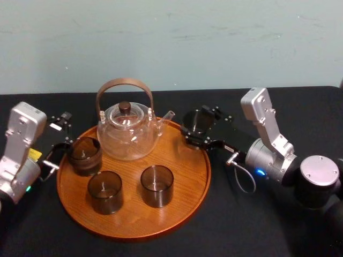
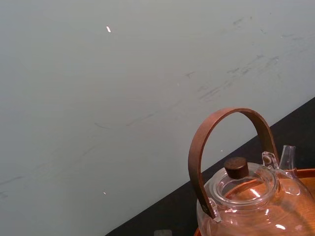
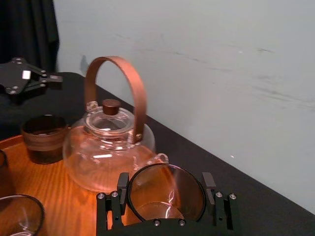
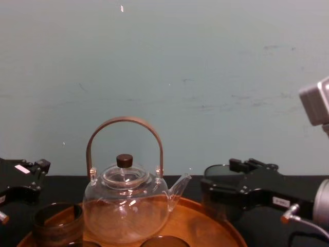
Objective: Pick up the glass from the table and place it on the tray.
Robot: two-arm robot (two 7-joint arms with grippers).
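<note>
Right now the right gripper [image 1: 199, 128] pinches the glass [image 3: 166, 189] between its two fingers, just outside the tray's [image 1: 182, 176] back right rim, beside the teapot's [image 1: 127, 134] spout. Whether the glass touches the black table [image 1: 257, 225] or hangs just above it is hard to judge. Three other glasses [image 1: 105, 191] stand on the tray. The left gripper [image 1: 58, 140] sits at the tray's left edge, its fingers apparently spread.
</note>
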